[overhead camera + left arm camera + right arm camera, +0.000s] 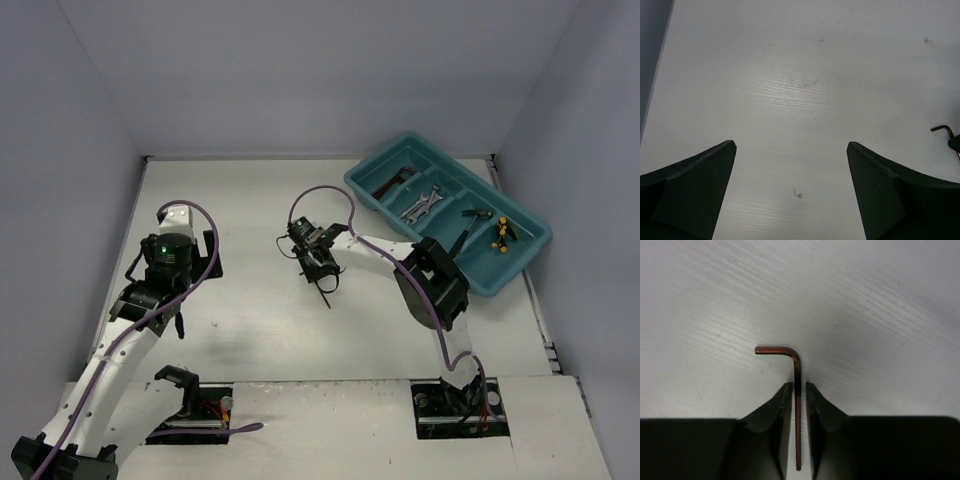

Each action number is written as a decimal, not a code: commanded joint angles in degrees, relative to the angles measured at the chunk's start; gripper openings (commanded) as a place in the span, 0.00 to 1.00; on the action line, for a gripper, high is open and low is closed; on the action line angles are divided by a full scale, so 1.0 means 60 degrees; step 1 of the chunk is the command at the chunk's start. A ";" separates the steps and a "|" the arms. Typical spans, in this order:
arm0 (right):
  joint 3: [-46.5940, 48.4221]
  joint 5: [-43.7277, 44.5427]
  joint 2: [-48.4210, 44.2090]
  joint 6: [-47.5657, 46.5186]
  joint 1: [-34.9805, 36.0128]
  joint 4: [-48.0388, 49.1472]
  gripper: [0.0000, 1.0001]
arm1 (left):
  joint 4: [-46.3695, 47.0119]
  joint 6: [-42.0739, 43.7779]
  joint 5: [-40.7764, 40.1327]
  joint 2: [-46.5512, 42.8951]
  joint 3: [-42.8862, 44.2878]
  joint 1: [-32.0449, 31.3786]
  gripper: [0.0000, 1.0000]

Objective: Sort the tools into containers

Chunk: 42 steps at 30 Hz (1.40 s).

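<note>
My right gripper (799, 385) has its jaws closed close around the long leg of a dark reddish L-shaped hex key (796, 365). The key's bent end sticks out past the fingertips. In the top view this gripper (324, 278) is over the middle of the table, with the key (327, 297) poking out below it. The teal tray (520, 262) stands at the far right. It holds silver wrenches (425, 203), dark tools (393, 183), a thin black-handled tool (470, 222) and a yellow-and-black one (501, 233). My left gripper (791, 145) is wide open and empty over bare table at the left (170, 262).
The white table (250, 320) is walled in by pale panels at the back and sides. The hex key (941, 129) also shows at the right edge of the left wrist view. The right arm's purple cable (330, 195) loops above the table's middle.
</note>
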 commanded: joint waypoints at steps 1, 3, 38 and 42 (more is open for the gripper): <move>0.0424 -0.0140 0.0351 -0.0229 0.0011 -0.0704 0.08 | 0.0462 -0.0011 -0.0189 0.0070 0.0070 -0.0048 0.91; 0.0432 -0.0130 0.0344 -0.0243 0.0011 -0.0751 0.01 | 0.0462 -0.0011 -0.0218 0.0062 0.0070 -0.0050 0.90; 0.8148 0.0911 0.3272 0.3287 -0.6045 -0.0146 0.27 | 0.0510 0.0028 -0.0416 -0.0145 -0.0018 -0.0057 0.90; 0.8080 0.1104 0.2934 0.2936 -0.6024 0.0006 0.46 | 0.0517 0.0033 -0.0456 -0.0202 -0.0033 -0.0045 0.90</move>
